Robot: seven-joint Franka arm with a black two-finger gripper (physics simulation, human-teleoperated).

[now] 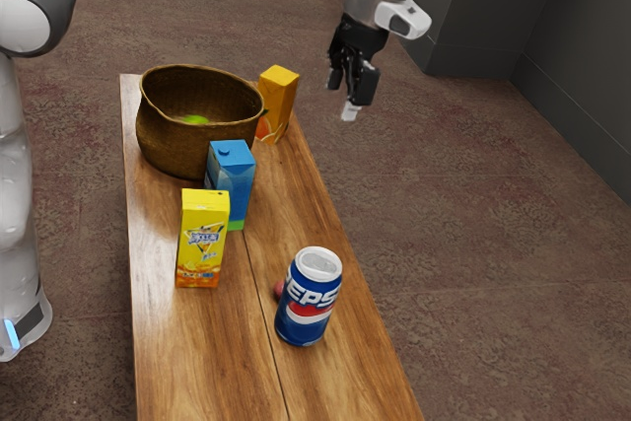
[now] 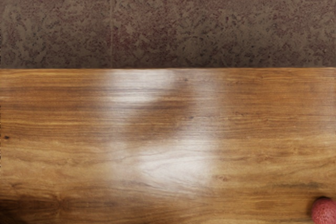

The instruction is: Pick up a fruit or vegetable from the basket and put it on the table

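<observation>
Exterior view showed a green fruit or vegetable (image 1: 194,119) inside the basket (image 1: 173,150), its upper part visible over the near rim. It was probably light and fairly firm, with a smooth skin apt to slip, so the surest hold looked to be from above, across its widest part, gently enough not to bruise it. With the lower part hidden, its full shape was only a guess. The hand (image 1: 353,96) hung raised, well apart from the basket; whether it was open or closed could not be told.

Wrist view showed the counter (image 2: 252,145) and, in from its edge, a reddish round thing (image 2: 324,211) that looked likely to roll if nudged.
</observation>
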